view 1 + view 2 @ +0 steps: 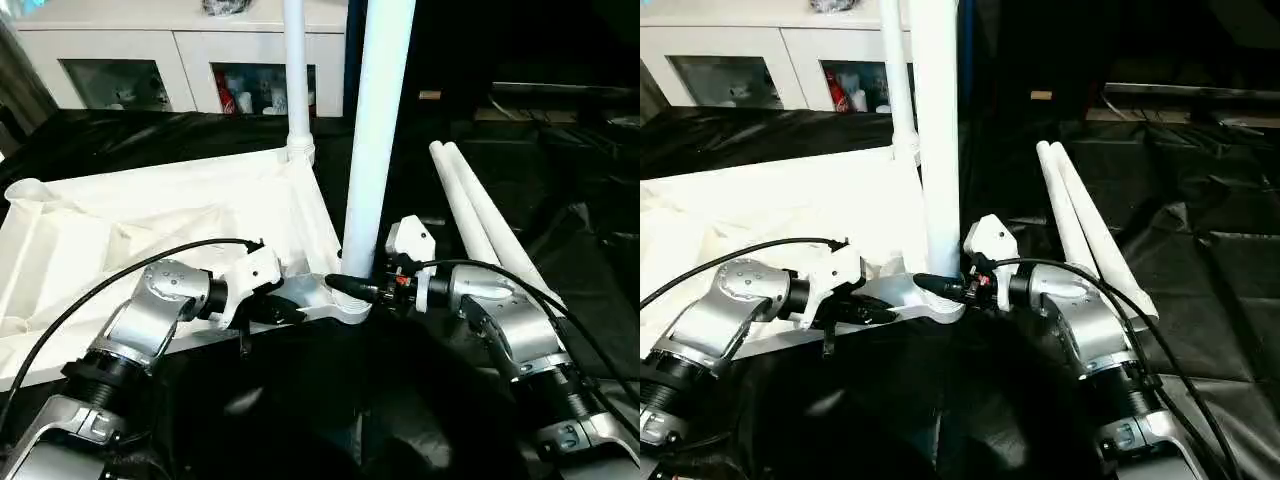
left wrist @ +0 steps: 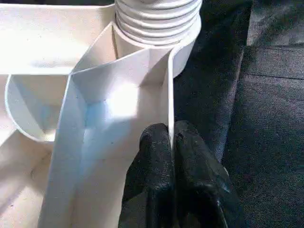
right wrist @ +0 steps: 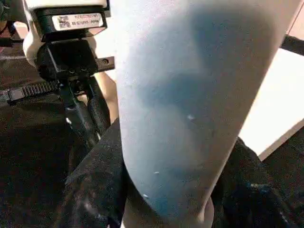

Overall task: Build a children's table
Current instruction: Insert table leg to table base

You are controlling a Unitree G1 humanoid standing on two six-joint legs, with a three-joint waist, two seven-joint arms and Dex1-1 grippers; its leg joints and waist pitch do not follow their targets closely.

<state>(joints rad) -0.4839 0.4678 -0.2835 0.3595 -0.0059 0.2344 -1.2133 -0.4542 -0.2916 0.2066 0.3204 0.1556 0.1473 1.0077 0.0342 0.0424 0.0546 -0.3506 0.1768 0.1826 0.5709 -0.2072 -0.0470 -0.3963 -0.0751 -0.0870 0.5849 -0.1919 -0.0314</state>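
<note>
Two legs stand upright in the upturned table top: the near leg in the rounded corner socket close to me, the far leg at the corner beyond. Two spare legs lie side by side on the black sheet to my right. Left end effector: fingers pinched together on the thin rim wall of the top, just beside the near socket. Right end effector: fingers partway apart, clasped around the near leg low on its shaft. White cabinet with glass doors behind.
</note>
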